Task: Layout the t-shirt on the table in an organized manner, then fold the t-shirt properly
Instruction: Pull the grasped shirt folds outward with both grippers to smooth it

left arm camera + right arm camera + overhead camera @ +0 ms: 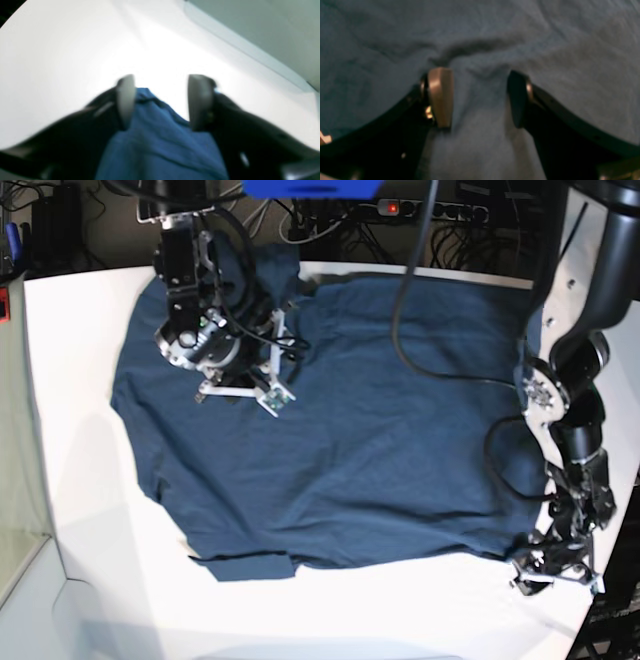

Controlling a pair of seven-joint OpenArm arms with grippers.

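The shirt (340,420) lies spread over most of the table (80,510), wrinkled, with one sleeve folded near the front edge. Bare table runs ahead of the left claw (160,102) up to the table rim; a white strip also lies along the near edge.

Left claw: at the shirt's corner, jaws spread. A fold of blue cloth lies between the fingers (126,100), against the left one and short of the right (not pinched).

Right claw (480,97): low over the shirt near the collar, jaws spread; a raised wrinkle shows between the tips. Whether they press the cloth cannot be told.

A cable (440,370) crosses the shirt between the claws.
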